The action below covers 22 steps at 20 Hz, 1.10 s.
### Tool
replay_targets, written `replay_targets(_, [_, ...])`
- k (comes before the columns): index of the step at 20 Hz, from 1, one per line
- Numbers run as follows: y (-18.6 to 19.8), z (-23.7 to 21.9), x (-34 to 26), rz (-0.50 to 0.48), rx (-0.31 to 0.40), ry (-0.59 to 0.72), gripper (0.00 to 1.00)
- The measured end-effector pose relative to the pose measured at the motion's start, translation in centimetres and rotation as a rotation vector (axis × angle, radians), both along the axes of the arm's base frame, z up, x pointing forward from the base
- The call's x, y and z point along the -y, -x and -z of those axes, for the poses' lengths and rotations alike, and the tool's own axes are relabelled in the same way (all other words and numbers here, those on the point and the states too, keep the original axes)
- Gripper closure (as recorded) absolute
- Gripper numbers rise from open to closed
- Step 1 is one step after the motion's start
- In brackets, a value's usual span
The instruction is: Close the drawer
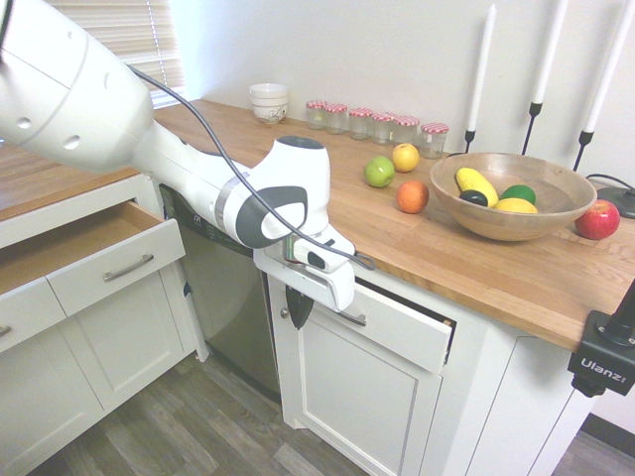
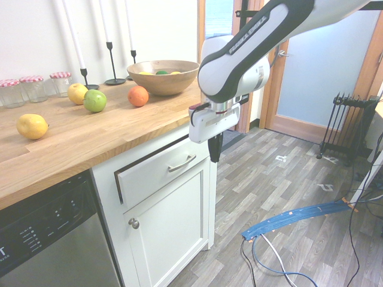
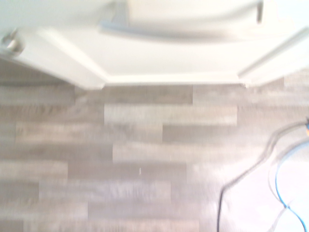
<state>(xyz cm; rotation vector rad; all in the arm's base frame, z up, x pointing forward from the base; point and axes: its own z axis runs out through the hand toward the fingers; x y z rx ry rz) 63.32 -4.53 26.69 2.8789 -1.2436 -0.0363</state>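
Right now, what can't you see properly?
- Inside of the drawer: both exterior views show only a dark gap behind its front.
- Handle: in the first exterior view the gripper covers part of it.
- Wrist view: everything is blurred.
- Fruit in the bowl: in the second exterior view the rim hides most of it.

Wooden bowl point(image 1: 511, 198) with fruit near tabletop point(image 1: 476, 263) back edge; red apple point(image 1: 597, 219) just beside; glass jars point(image 1: 377, 124) along back edge; stacked white bowls point(image 1: 269, 102) at corner.
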Motion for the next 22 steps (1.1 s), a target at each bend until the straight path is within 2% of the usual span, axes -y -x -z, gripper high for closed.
replay_targets(1, [1.2,-1.0,-0.2,-0.002,-0.003,0.001,1.00])
replay_targets(2, [2.5,-2.0,-0.5,-0.002,-0.007,-0.001,0.00])
replay_targets(7, [9.7,-5.2,-1.3,0.013,-0.027,-0.006,0.00])
replay_targets(12, [16.6,-4.7,-1.8,0.018,-0.039,-0.007,0.00])
replay_targets(15, [17.8,-4.9,-1.7,0.021,-0.034,-0.008,0.00])
replay_targets(22, [18.0,-4.9,-1.5,0.026,-0.027,-0.006,0.00])
